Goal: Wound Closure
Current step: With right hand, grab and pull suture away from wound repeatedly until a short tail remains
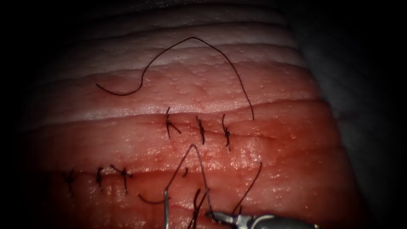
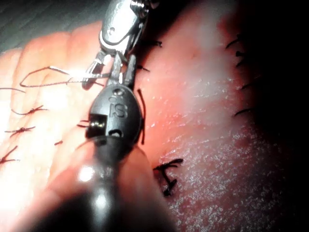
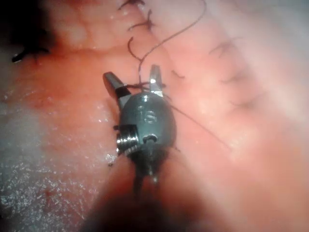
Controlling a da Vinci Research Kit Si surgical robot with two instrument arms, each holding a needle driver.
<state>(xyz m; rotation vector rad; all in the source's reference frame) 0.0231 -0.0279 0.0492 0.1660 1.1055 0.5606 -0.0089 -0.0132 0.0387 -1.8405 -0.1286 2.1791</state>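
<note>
Our right tool (image 3: 131,76) has its jaws spread wide, and a strand of the thread (image 3: 140,87) crosses the gap near their base. Nothing is clamped, so the tool grips nothing. In the endoscope view its tip sits low on the tissue (image 1: 275,140). The left tool (image 2: 124,65) stands just beside it, on the endoscope's left. One limb of the thread runs up towards the left tool's tip, but we cannot tell whether that tool has hold of it.

Near the two tips the thread rises as a narrow loop, one limb towards the left tool, the other to the right tool. Its long axis points away from us, towards the row of tied stitches (image 1: 202,129) above. Both tools sit at the foot of this loop, and the right one is nearer the limb that continues into the long strand.

That strand arcs far up over the pale tissue and ends in a curved hook (image 1: 121,93) lying flat on the surface, well apart from both tools. This hook is just the free tail of the thread, resting on the tissue and not in it.
</note>
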